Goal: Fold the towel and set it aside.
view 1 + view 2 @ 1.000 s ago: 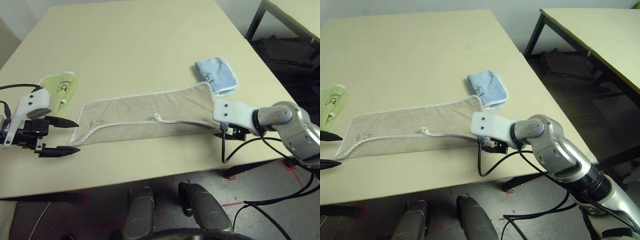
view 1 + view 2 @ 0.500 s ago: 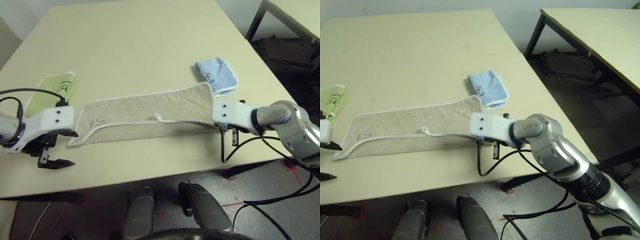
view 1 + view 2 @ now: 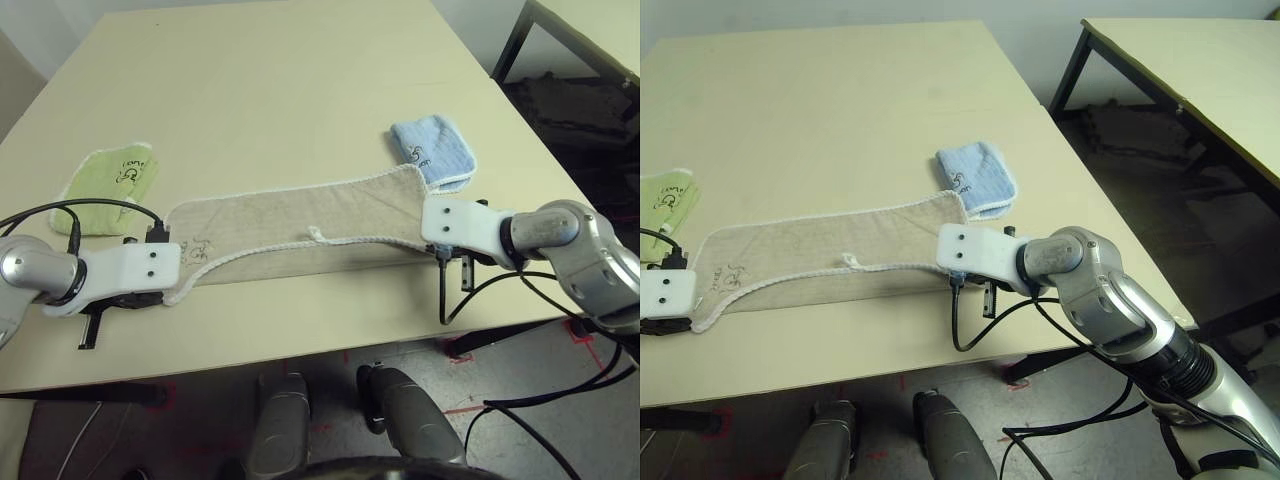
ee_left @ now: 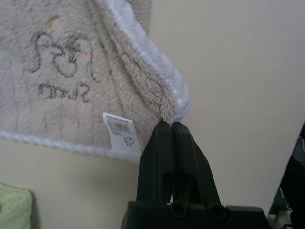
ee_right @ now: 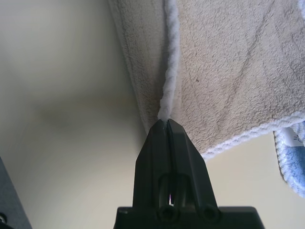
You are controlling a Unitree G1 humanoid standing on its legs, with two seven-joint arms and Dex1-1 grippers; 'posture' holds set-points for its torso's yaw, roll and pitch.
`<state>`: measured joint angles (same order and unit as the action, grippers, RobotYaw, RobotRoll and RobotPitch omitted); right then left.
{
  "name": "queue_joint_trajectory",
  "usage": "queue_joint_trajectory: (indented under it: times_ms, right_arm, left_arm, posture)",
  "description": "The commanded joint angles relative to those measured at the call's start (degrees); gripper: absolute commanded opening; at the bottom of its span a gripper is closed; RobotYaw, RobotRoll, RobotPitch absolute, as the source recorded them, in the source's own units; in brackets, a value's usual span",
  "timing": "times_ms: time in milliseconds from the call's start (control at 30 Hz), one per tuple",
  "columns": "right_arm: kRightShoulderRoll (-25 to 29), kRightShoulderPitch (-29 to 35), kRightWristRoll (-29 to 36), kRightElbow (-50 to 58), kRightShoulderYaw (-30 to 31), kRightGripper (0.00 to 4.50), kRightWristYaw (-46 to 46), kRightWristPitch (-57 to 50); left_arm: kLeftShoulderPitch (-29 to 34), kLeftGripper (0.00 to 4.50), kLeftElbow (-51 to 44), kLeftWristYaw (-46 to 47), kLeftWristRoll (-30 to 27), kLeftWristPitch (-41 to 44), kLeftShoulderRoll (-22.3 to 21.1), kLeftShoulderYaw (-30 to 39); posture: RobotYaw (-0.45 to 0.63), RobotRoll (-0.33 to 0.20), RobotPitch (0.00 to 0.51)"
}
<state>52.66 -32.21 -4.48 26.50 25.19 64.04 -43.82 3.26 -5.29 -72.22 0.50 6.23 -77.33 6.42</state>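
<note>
Since a second earlier my left gripper (image 3: pixel 90 330) had swung in from off the towel's end, jaws wide, and pinched down on the near left corner. My right gripper (image 3: pixel 462 272) hadn't budged, though it too had gone from partly apart to clamped.

Head view: the towel (image 3: pixel 300 225) lay as one long strip across the table (image 3: pixel 280 80), running parallel to the near edge, its right end just beside the blue folded towel (image 3: pixel 432 152) and its left end near the green folded towel (image 3: pixel 110 180) toward the left edge.

Left wrist view: my fingers (image 4: pixel 171 143) were pressed together on the white-stitched corner, right by the white label (image 4: pixel 121 133) and the little embroidered logo (image 4: pixel 62 59). Fuzzy tan terry, soft and floppy.

Right wrist view: fingers (image 5: pixel 167 143) closed on the corded white edging (image 5: pixel 170 62) at the other near corner.

So I'd say this was the grasp step, done on both ends. Next would probably be lifting both corners evenly and carrying them over to the far edge, keeping it taut so it didn't bunch.
</note>
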Motion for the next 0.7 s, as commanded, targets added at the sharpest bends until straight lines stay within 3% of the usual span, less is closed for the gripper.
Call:
queue_joint_trajectory:
  times_ms: [33, 233, 400, 533, 700]
  right_arm:
    - [0.25, -1.06, 1.72, -0.69, -1.18, 0.00, 1.59, 0.67]
    - [-2.04, -6.43, 6.89, -7.26, -5.08, 0.00, 3.26, -1.56]
    - [-4.04, -14.39, 7.05, -18.45, -6.80, 0.00, 2.85, 2.40]
    - [-4.85, -17.97, 5.89, -24.74, -6.81, 0.00, 2.70, 6.35]
    - [-3.63, -18.69, 7.77, -25.23, -6.82, 0.00, 6.54, 5.38]
  left_arm:
    - [-3.59, 0.05, 3.21, -1.55, -3.13, -0.15, 0.63, 0.95]
    - [-16.57, 0.05, 9.07, -7.02, -12.34, 6.49, 1.37, 1.97]
    - [-26.38, 0.05, 18.86, -12.52, -12.81, 6.44, -0.06, -0.07]
    - [-30.35, 0.05, 25.02, -15.48, -11.82, 4.90, 0.43, -1.45]
    - [-30.77, 0.05, 28.05, -17.97, -11.99, 4.51, 0.23, -1.74]
  posture:
    - [-0.08, 0.000, 0.146]
    - [-0.08, 0.000, 0.146]
    - [-0.08, 0.000, 0.146]
    - [-0.08, 0.000, 0.146]
    - [-0.08, 0.000, 0.150]
